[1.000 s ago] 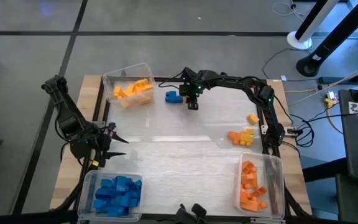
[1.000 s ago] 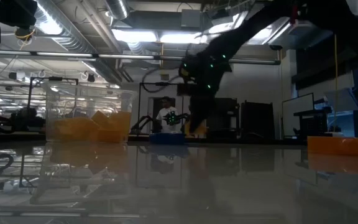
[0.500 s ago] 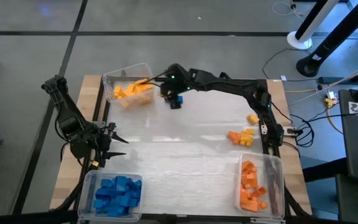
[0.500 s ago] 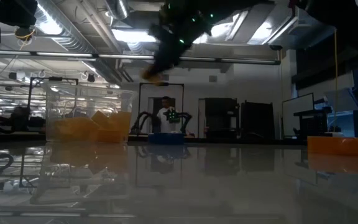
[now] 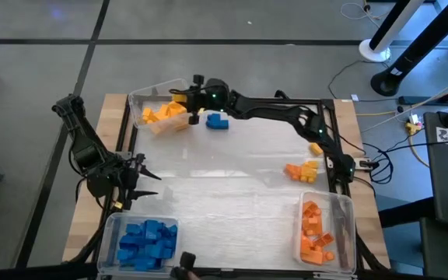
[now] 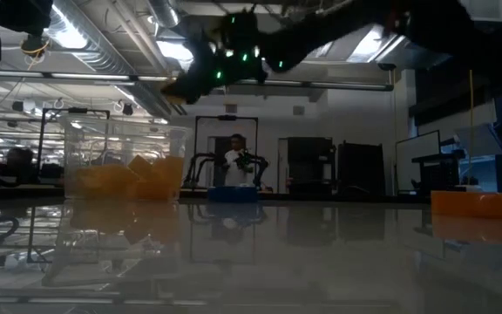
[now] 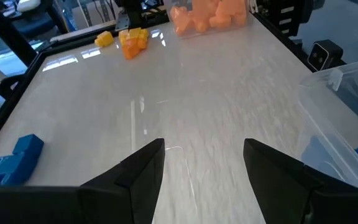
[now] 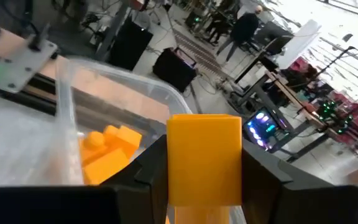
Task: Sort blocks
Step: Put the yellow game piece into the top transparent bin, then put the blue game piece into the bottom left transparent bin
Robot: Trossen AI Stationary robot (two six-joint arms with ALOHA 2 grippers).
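My right gripper grips a small yellow studded brick over the far-left clear plastic bin; blue, orange, yellow strays remain.

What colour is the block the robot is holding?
Yellow block, pinched in the right gripper; clearest in the right wrist view.

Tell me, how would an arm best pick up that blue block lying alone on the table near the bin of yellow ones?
Probably from straight above. The blue block lies flat on the open table, free on every side, though the yellow bin stands close by. It looks L-shaped, so I would close the jaws across its longer, straighter part, pressing on the flat side walls rather than the studded top.
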